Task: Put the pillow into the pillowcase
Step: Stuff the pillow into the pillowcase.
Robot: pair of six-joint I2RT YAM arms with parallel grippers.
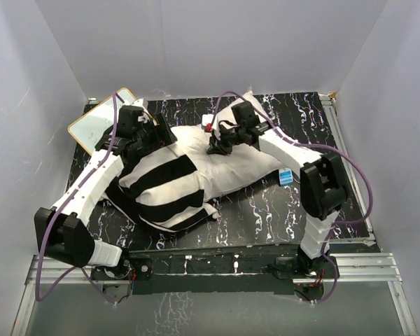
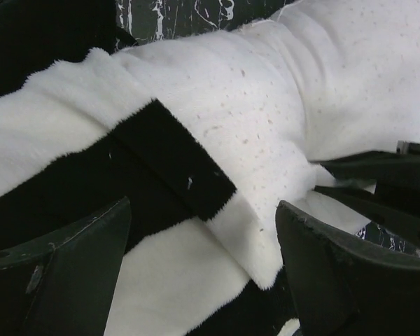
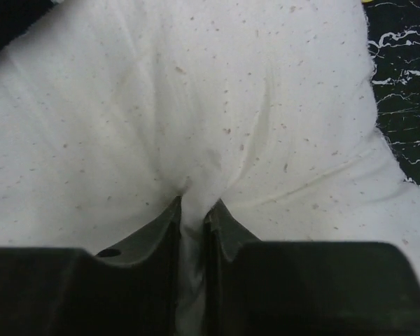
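Observation:
The white pillow lies across the middle of the table, its left part inside the black-and-white striped pillowcase. My right gripper is on top of the pillow near the sleeve's mouth. In the right wrist view it is shut on a pinched fold of the pillow. My left gripper hovers at the pillowcase's far edge. In the left wrist view it is open, its jaws wide apart over the pillowcase's hem where the pillow enters.
A small whiteboard with a wooden frame leans at the back left corner. A small blue object lies by the pillow's right end. White walls close in on three sides. A metal rail runs along the near edge.

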